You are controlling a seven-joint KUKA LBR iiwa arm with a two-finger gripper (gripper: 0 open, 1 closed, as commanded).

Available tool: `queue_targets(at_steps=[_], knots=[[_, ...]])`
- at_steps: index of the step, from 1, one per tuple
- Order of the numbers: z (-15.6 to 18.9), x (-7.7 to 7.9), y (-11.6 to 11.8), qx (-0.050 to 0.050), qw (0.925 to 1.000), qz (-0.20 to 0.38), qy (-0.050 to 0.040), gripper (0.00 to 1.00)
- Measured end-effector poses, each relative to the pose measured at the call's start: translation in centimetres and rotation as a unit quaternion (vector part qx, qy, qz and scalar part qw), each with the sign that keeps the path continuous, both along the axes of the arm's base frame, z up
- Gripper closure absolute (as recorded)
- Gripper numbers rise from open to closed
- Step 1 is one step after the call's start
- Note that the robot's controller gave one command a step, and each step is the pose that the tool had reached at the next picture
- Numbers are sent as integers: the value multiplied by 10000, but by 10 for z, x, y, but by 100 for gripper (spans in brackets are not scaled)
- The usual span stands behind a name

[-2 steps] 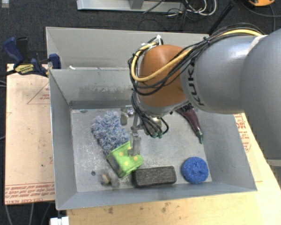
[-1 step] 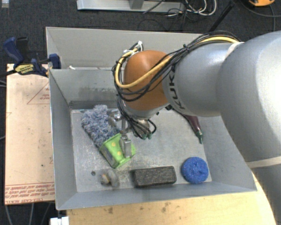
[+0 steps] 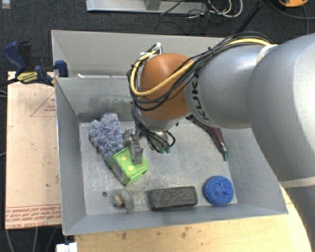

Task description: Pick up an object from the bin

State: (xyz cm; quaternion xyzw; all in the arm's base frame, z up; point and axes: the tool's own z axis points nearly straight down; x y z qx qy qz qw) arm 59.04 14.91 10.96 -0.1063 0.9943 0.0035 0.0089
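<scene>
Gripper [image 3: 134,152] is hanging low, right at the top of a green block [image 3: 128,167] lying tilted just beneath it; its width cannot be told. Blue-grey fuzzy cloth [image 3: 106,133] is lying just beside it, dark grey slab [image 3: 172,197] and blue ball [image 3: 219,190] farther off.

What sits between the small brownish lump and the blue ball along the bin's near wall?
In the camera view, a dark grey rectangular block lies flat between the lump and the blue ball.

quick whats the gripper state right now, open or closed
gripper: open or closed cannot be told; it is right over the green block.
</scene>
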Motion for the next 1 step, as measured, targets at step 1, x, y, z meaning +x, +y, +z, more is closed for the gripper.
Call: queue_targets(at_steps=[1], knots=[[0, 0, 0, 1, 10000, -1, 0, 100]])
